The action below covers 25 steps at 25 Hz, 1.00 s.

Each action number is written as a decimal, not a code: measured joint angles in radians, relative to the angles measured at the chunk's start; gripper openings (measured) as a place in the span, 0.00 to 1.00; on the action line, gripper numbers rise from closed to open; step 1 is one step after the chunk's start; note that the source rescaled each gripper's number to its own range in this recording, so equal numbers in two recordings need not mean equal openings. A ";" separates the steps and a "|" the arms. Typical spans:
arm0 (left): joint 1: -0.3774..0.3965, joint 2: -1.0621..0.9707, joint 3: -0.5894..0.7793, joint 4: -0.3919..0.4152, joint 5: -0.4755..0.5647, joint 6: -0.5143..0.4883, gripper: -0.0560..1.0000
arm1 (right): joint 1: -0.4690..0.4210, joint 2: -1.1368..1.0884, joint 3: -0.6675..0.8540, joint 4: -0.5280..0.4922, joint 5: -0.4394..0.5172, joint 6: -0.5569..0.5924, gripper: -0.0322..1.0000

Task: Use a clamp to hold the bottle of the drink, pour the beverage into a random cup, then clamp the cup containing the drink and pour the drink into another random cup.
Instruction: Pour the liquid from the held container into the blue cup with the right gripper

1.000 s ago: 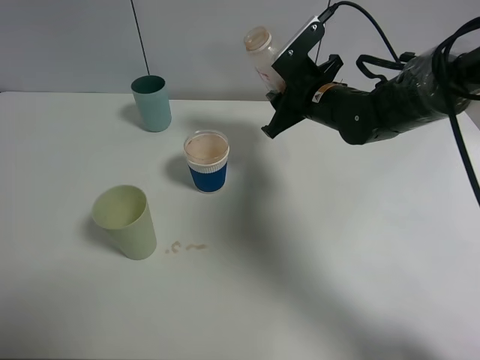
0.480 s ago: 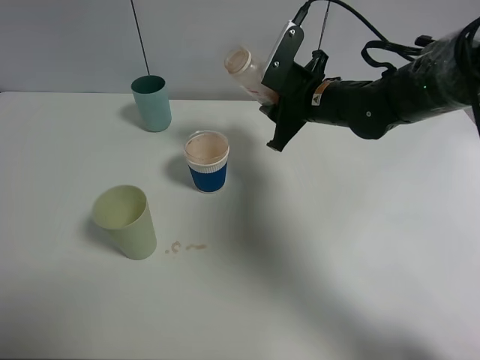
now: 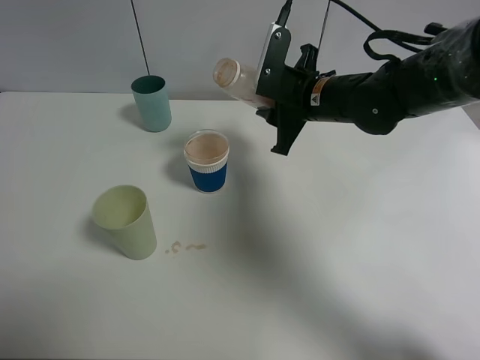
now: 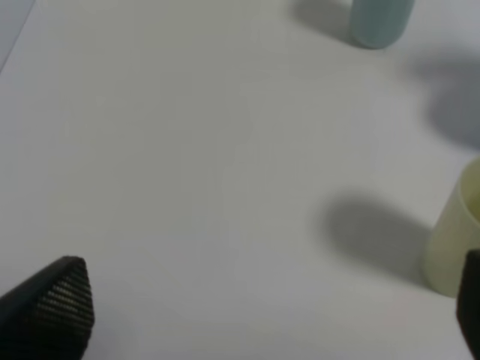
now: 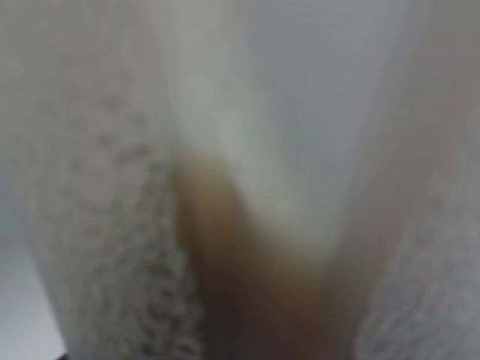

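Looking down from the high camera, I count three cups on the table point(image 3: 337, 262): a teal cup point(image 3: 151, 103), a banded cup point(image 3: 206, 161) and a green cup point(image 3: 125, 222). There is one bottle point(image 3: 236, 79), tipped mouth-left in the air near the banded cup and clamped in the right claw point(image 3: 276, 90). A few brown dribbles point(image 3: 186, 247) lie beside the green cup. Only my left wrist camera shows the left claw point(image 4: 259, 319), tips wide apart over bare table, with two cups, teal point(image 4: 379, 19) and green point(image 4: 457, 240). My right wrist camera gives one blurred bottle wall point(image 5: 247, 112) with brown beverage point(image 5: 240, 277) inside, which I can't see from above.
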 joint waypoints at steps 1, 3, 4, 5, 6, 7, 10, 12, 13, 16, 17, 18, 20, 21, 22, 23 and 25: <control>0.000 0.000 0.000 0.000 0.000 0.000 0.93 | 0.001 -0.010 0.000 -0.015 0.013 -0.001 0.04; 0.000 0.000 0.000 0.000 0.000 0.000 0.93 | 0.001 -0.023 0.000 -0.048 0.046 -0.002 0.04; 0.000 0.000 0.000 0.000 0.000 0.000 0.93 | 0.001 -0.028 0.000 -0.062 0.058 -0.002 0.04; 0.000 0.000 0.000 0.000 0.000 0.000 0.93 | 0.001 -0.033 0.000 -0.077 0.072 -0.002 0.04; 0.000 0.000 0.000 0.000 0.000 0.000 0.93 | 0.001 -0.037 0.000 -0.090 0.084 -0.002 0.04; 0.000 0.000 0.000 0.000 0.000 0.000 0.93 | 0.001 -0.038 0.000 -0.101 0.097 -0.002 0.04; 0.000 0.000 0.000 0.000 0.000 0.000 0.93 | 0.001 -0.040 0.000 -0.147 0.141 -0.002 0.04; 0.000 0.000 0.000 0.000 0.000 0.000 0.93 | 0.001 -0.040 0.000 -0.179 0.171 -0.003 0.04; 0.000 0.000 0.000 0.000 0.000 0.000 0.93 | 0.001 -0.041 0.000 -0.193 0.184 -0.003 0.04; 0.000 0.000 0.000 0.000 0.000 0.000 0.93 | 0.009 -0.044 0.000 -0.214 0.218 -0.008 0.04; 0.000 0.000 0.000 0.000 0.000 0.000 0.93 | 0.013 -0.044 -0.005 -0.216 0.229 -0.009 0.04; 0.000 0.000 0.000 0.000 0.000 0.000 0.93 | 0.017 -0.044 -0.011 -0.221 0.237 -0.009 0.04; 0.000 0.000 0.000 0.000 0.000 0.000 0.93 | 0.030 -0.044 -0.032 -0.247 0.271 -0.009 0.04; 0.000 0.000 0.000 0.000 0.000 0.000 0.93 | 0.035 -0.044 -0.047 -0.262 0.289 -0.009 0.04; 0.000 0.000 0.000 0.000 0.000 0.000 0.93 | 0.039 -0.044 -0.062 -0.271 0.302 -0.009 0.04; 0.000 0.000 0.000 0.000 0.000 0.000 0.93 | 0.043 -0.044 -0.076 -0.277 0.315 -0.009 0.04; 0.000 0.000 0.000 0.000 0.000 0.000 0.93 | 0.048 -0.044 -0.106 -0.284 0.330 -0.007 0.04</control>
